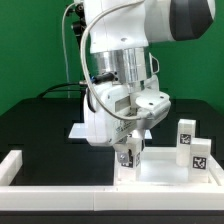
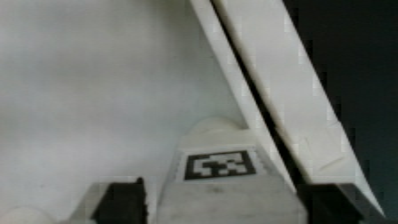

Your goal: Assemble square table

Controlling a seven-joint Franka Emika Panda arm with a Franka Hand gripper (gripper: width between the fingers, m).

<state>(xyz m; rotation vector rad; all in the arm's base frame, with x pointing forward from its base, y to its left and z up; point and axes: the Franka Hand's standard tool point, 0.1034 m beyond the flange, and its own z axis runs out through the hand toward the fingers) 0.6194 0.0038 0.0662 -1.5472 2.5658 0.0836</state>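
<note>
The gripper (image 1: pixel 126 160), jaws part-open, seems to straddle a small white tagged plastic block leg (image 2: pixel 221 160), though I cannot tell if it grips. Below lies the rigid, light, smooth white square tabletop (image 2: pixel 89 90); hold legs by their flat sides.

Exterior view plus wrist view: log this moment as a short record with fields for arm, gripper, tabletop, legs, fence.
arm: reaching down over the tabletop
gripper: low at the tabletop, around a tagged leg; grip not clear
tabletop: white, raised rim, flat on the black table
legs: two more tagged legs stand upright at the exterior view's right
fence: long white bars at the front and the exterior view's left
hidden: whether the leg under the gripper is seated in a socket
</note>
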